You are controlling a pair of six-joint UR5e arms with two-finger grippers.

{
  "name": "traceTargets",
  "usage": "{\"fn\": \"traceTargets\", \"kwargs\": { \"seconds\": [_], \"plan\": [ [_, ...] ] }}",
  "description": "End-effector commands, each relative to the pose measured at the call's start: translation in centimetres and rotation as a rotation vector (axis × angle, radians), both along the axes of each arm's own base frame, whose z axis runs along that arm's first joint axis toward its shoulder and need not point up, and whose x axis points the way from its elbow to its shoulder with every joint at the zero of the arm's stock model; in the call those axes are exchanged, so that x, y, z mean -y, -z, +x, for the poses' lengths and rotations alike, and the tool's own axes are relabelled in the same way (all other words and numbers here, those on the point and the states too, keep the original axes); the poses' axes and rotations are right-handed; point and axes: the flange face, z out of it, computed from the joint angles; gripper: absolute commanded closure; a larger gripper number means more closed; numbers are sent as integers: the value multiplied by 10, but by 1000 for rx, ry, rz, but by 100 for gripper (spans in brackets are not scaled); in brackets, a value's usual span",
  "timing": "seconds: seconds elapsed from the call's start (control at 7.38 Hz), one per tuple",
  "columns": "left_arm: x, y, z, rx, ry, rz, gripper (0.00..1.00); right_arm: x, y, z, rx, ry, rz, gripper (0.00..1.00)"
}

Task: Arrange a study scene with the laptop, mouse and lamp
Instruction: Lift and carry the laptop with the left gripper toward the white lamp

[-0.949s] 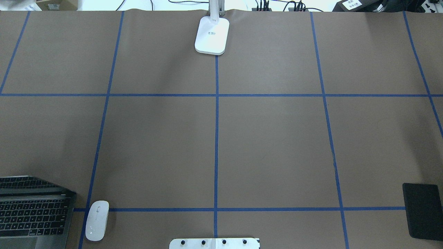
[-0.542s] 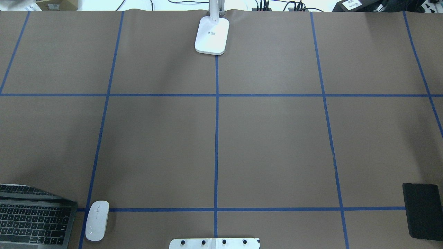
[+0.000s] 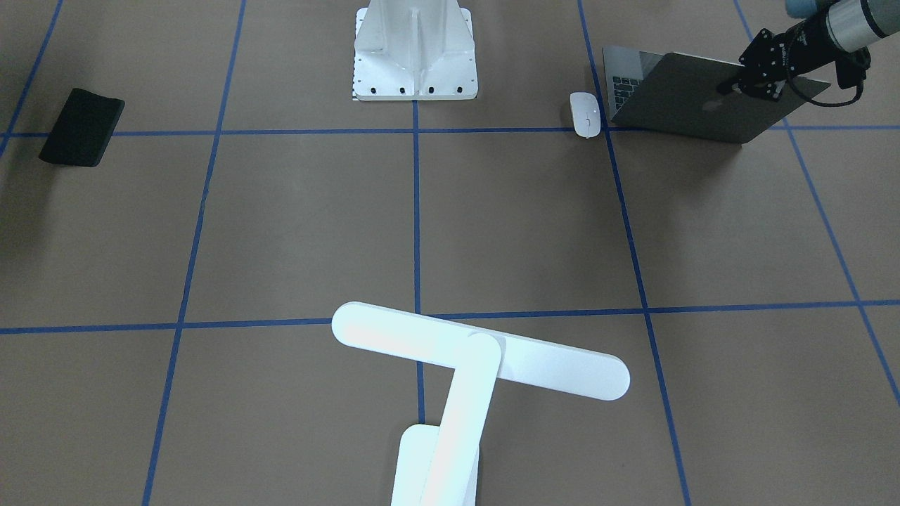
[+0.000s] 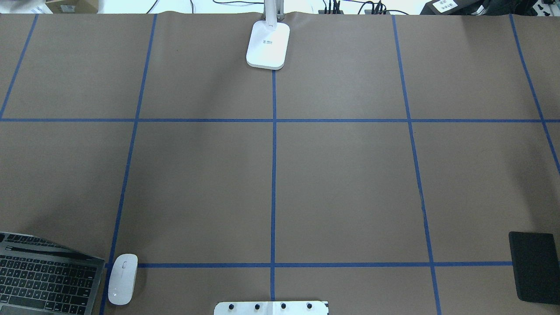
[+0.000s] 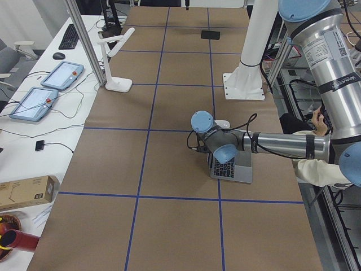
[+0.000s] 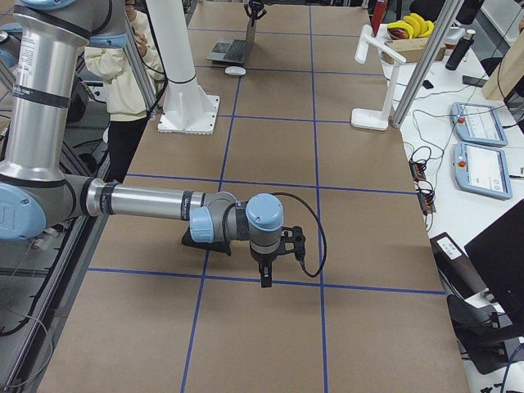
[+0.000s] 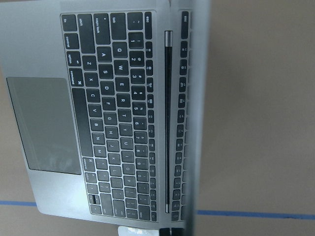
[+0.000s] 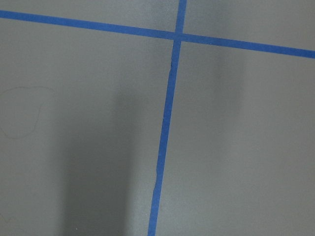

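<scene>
Laptop (image 4: 43,280) now lies closer to the counter's (image 4: 350,175) near edge and more skewed than a second ago; mouse (image 4: 123,278) just beside it and lamp (image 4: 267,43) at the far edge are unmoved. Left claw (image 3: 735,83) is at the lid's (image 3: 703,105) top edge, gripping it, right claw (image 6: 265,277) is open; repositioning appears underway.

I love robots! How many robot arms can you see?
2. The left arm reaches to the laptop beside the mouse; the right arm stretches low over the table by the black pad. No others seem hidden.
</scene>
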Motion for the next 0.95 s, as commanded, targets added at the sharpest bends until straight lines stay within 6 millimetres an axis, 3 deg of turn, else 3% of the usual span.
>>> {"fn": "traceTargets", "kwargs": {
  "seconds": [0.0,0.14,0.27,0.54,0.81],
  "plan": [
    [19,24,10,-48,-14,53,100,-13,-4,2,1,-2,-14,0],
    [43,48,16,-75,-15,58,100,-23,-4,2,-2,-1,-19,0],
    [74,86,22,-102,-16,57,100,-30,-9,3,-3,-1,-31,0],
    [108,140,41,-117,-18,86,100,-42,-10,5,-4,-4,-42,0],
    [134,178,55,-120,-17,93,100,-50,-9,6,-11,-4,-46,0]
  ]
}}
